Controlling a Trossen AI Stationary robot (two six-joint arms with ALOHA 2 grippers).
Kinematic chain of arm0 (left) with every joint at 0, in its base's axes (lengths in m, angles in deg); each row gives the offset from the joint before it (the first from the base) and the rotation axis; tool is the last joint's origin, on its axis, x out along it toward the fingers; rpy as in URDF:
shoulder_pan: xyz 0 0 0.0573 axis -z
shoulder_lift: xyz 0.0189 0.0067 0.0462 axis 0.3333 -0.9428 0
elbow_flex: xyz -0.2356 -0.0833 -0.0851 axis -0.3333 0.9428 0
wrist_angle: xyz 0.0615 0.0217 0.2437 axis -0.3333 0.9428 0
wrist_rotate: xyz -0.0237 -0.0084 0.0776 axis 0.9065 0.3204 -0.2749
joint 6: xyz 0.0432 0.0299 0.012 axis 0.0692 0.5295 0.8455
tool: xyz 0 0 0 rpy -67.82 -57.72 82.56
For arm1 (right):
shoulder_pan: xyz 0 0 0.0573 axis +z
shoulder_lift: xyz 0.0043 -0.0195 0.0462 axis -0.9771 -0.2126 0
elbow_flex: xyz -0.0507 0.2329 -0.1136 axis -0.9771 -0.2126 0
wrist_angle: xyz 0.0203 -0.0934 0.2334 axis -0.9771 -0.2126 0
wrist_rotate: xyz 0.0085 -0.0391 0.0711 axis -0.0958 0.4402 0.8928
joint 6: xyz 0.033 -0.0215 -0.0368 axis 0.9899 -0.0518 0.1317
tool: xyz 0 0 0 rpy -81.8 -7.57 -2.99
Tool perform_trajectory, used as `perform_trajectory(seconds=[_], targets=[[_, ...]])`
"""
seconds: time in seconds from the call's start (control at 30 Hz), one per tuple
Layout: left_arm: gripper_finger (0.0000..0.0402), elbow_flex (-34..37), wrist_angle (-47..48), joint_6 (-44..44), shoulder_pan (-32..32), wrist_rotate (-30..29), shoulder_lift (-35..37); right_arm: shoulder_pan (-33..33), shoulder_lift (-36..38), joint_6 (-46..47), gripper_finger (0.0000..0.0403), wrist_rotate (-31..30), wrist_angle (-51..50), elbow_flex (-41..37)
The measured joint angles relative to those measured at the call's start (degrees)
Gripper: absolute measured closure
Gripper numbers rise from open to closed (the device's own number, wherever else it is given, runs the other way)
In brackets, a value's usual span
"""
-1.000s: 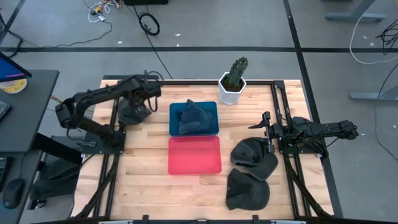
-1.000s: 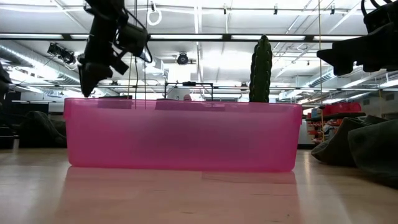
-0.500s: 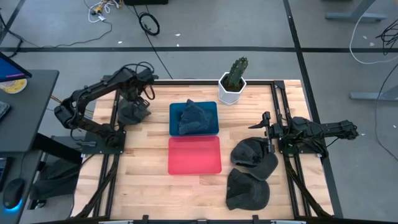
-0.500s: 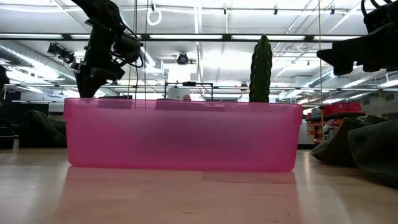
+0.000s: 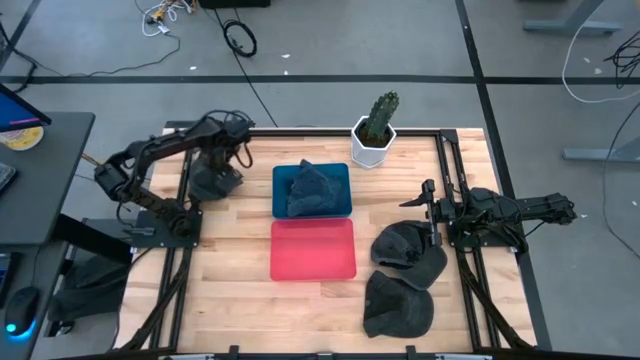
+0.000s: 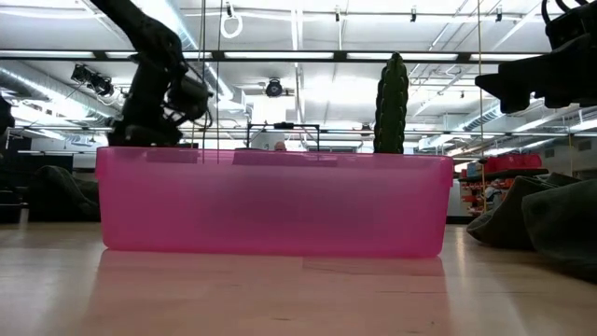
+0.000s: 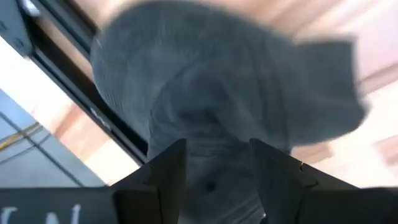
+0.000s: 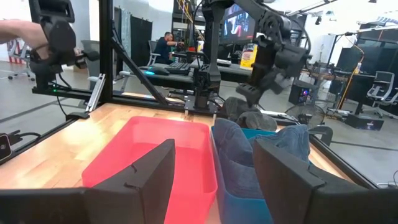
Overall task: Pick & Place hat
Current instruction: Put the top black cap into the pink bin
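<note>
A dark grey hat (image 5: 212,184) lies on the wood by the table's far left corner and fills the left wrist view (image 7: 217,81). My left gripper (image 5: 224,168) hangs right above it, open, a finger on either side of the crown (image 7: 217,144). A second grey hat (image 5: 315,190) lies in the blue bin (image 5: 280,175). The pink bin (image 5: 313,250) stands just nearer. Two more dark hats (image 5: 405,245) (image 5: 398,305) lie on the table's right. My right gripper (image 5: 420,200) waits open beside them (image 8: 214,146). My left gripper comes at the hat's crown (image 7: 214,168) from above, pointing down, with its open fingers (image 7: 171,171) close over the cloth. Whether they touch it I cannot tell. The hat lies flat on the table.
A cactus in a white pot (image 5: 375,130) stands at the far edge, right of the blue bin. Black frame rails (image 5: 185,215) run along the table's left and right sides. Bare wood shows left of the pink bin (image 5: 235,280).
My left gripper has come down toward the hat by the far left corner; in the low view it has sunk behind the pink bin's rim. The hats, the bins and my right arm have stayed where they were.
</note>
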Motion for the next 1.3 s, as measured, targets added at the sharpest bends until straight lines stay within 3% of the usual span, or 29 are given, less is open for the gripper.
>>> perform_trajectory(seconds=[0.5, 1.3], targets=[[0.0225, 8.16, -9.29, 2.67, -4.26, -2.40, 0.04, 0.01, 0.00, -0.01, 0.0183, 0.00, 0.00, 0.00], [0.0225, 5.51, -9.27, 3.58, -3.80, -4.91, 0.09, 0.01, 0.00, 0.00, 0.0183, 0.00, -0.02, 0.00]])
